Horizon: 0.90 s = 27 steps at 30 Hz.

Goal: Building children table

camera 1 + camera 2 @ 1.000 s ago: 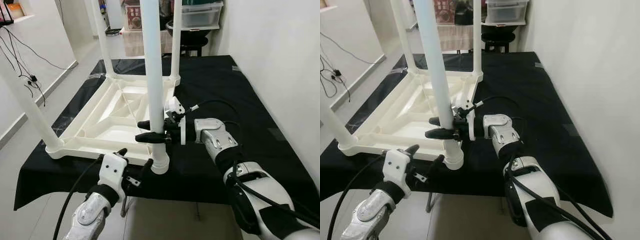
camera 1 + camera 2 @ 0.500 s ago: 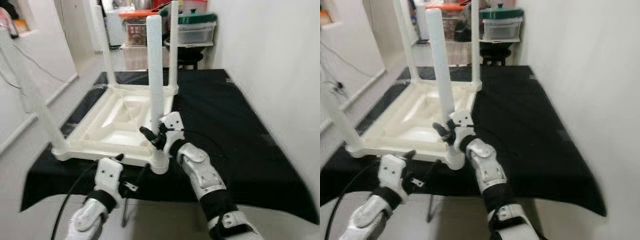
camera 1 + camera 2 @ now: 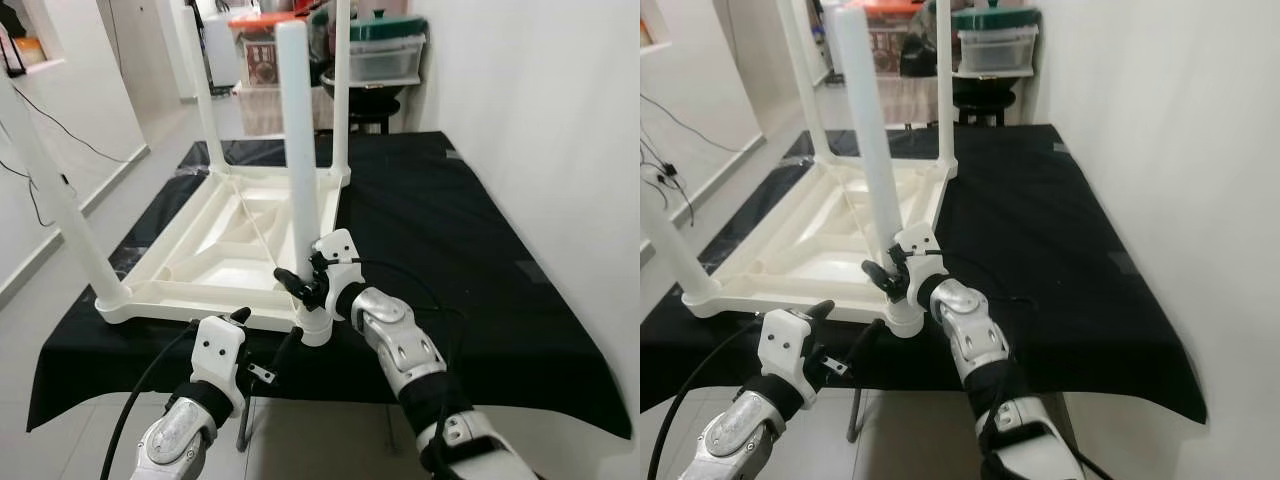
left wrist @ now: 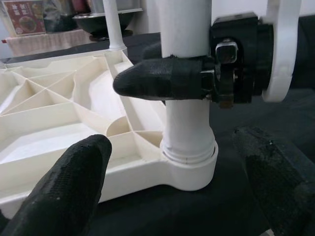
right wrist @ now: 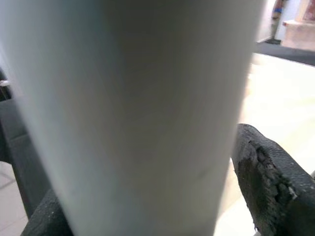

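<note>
Right gripper (image 3: 297,287) having dropped lower on near table leg (image 3: 298,160), now gripping it just above socket. White upturned table (image 3: 215,235) lying left of frame centre on black cloth (image 3: 450,240), far legs cropped at top. Left gripper (image 3: 262,338) hovering spread, lower left.

The upturned table (image 3: 215,250) is cream-white with matching white legs (image 3: 297,170); the cloth (image 3: 470,250) beneath is plain black. Both grippers have black fingers (image 4: 74,182) on white housings; a storage box (image 3: 385,60) has a green lid.

White walls (image 3: 540,90) (tiled floor (image 3: 30,310))
</note>
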### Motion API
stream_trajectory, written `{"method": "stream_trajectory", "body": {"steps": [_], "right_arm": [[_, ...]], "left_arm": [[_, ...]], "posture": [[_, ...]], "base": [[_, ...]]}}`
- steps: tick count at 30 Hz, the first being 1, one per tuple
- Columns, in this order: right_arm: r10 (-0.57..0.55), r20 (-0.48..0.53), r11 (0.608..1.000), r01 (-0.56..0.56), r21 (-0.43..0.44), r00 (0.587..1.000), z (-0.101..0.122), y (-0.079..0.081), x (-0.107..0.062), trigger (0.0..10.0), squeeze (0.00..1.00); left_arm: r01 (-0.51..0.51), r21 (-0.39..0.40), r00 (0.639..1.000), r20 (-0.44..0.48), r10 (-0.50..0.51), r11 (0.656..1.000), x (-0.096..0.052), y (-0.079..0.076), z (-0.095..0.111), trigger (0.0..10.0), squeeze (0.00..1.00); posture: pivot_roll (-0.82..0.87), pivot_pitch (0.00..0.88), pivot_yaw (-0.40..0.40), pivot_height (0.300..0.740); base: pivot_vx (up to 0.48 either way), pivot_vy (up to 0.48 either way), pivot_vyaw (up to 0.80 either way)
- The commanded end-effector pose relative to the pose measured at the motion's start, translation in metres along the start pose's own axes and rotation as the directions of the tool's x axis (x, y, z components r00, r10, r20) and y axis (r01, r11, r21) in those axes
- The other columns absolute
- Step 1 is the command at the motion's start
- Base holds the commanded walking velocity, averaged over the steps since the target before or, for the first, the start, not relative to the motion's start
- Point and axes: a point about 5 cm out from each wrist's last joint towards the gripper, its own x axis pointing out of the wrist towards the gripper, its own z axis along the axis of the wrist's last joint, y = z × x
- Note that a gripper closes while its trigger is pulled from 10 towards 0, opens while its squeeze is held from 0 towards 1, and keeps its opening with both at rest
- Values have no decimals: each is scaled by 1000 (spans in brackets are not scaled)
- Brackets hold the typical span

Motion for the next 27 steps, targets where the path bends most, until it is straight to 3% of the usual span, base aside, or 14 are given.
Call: {"method": "stream_trajectory", "body": {"steps": [1,2,5,10,13,15,16,27], "right_arm": [[111,16,993,-110,-40,994,7,4,6,10000,455],[223,14,974,-222,-47,975,9,2,5,10000,0],[332,13,942,-331,-47,943,12,1,3,10000,0],[517,-45,846,-518,-124,855,26,-17,-8,10000,0],[539,-54,832,-541,-126,841,27,-20,-9,10000,0],[542,-53,835,-544,-82,839,29,-26,-11,10000,0],[533,-48,841,-536,-71,844,31,-30,-11,0,0],[495,-39,865,-496,-69,868,30,-36,-11,0,0]], "left_arm": [[3,-8,1000,0,-3,1000,0,0,1,10000,0],[4,-10,1000,1,-4,1000,0,0,1,10000,0],[5,-13,1000,2,-5,1000,0,-1,2,10000,0],[-1,-16,1000,5,1,1000,-2,-2,2,10000,0],[-2,-17,1000,5,2,1000,-2,-2,2,10000,0],[-6,-16,1000,4,6,1000,-4,-2,2,10000,0],[-8,-16,1000,3,8,1000,-4,-2,2,10000,0],[-10,-15,1000,-2,10,1000,-7,-2,3,10000,0]], "posture": [[-9,0,10,740],[-4,0,5,740],[-4,0,5,740],[17,5,-4,740],[17,5,-4,740],[37,11,-12,740],[41,13,-13,740],[38,24,2,740]], "base": [[0,0,0],[0,0,0],[0,0,0],[0,0,0],[0,0,0],[0,0,0],[0,0,0],[0,0,0]]}}
